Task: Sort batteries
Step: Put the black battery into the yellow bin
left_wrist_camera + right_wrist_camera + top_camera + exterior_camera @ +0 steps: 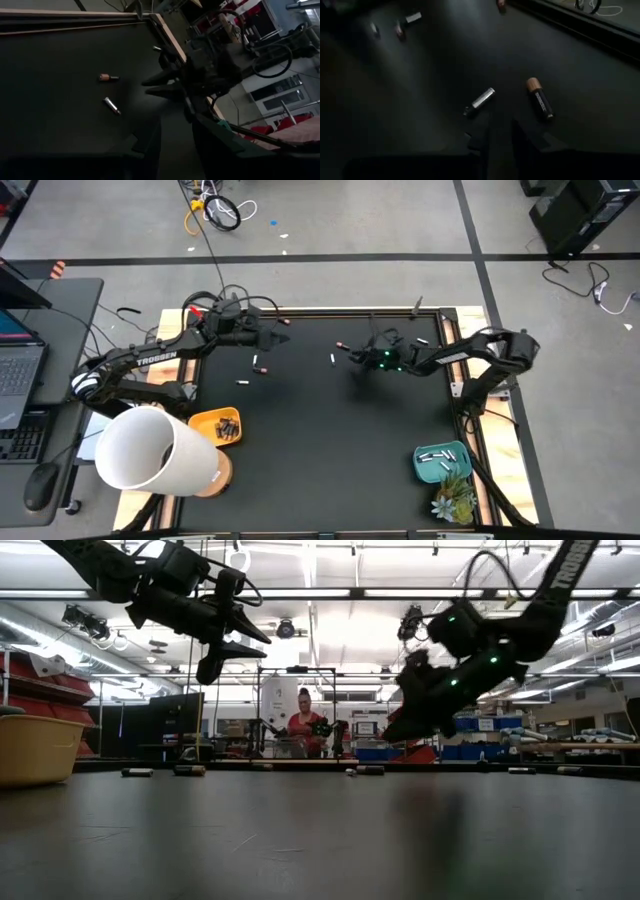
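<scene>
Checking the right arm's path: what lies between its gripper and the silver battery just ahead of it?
Only bare black mat: in the right wrist view the right gripper hangs just short of the silver battery.

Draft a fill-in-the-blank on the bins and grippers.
1. The yellow bin holds ___ batteries.
2. The teal bin holds ___ ones.
3. The plant stands beside the ___ bin.
4. The left gripper and right gripper, over the mat, hold ___.

Missing words: dark; white; teal; nothing.
</scene>
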`<action>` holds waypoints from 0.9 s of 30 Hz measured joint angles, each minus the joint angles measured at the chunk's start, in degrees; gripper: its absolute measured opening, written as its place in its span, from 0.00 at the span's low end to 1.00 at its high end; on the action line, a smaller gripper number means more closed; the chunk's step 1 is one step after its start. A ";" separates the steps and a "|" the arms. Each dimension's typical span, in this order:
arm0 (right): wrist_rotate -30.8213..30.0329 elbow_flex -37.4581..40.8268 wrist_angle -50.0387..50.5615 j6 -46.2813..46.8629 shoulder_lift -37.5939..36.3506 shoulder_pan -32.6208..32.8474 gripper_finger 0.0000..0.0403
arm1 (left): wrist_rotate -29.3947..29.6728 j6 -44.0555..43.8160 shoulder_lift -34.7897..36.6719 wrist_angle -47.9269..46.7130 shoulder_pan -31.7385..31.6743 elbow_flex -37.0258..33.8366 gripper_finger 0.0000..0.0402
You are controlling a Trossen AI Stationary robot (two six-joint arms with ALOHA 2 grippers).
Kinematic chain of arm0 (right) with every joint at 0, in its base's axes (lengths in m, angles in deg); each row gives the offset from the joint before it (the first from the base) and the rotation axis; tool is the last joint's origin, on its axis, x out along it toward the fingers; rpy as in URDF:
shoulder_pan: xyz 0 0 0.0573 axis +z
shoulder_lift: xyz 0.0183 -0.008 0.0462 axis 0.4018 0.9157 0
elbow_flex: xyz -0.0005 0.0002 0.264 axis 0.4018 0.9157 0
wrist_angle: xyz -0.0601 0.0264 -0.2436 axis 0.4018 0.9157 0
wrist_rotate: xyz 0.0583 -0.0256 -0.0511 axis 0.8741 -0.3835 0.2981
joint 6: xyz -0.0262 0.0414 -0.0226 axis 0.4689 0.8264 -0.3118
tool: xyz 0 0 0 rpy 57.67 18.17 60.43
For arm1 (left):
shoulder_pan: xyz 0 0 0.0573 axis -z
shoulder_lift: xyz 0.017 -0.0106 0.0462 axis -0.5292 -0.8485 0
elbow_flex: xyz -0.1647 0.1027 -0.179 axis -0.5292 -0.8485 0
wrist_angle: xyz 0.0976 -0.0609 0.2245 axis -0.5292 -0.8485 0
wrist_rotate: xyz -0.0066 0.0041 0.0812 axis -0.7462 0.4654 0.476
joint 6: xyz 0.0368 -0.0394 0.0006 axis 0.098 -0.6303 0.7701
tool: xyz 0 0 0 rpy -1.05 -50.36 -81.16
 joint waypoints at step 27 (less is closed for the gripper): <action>-1.27 -15.23 13.94 -10.24 11.12 -5.38 0.47 | 0.27 -0.90 0.00 0.04 0.04 0.00 0.31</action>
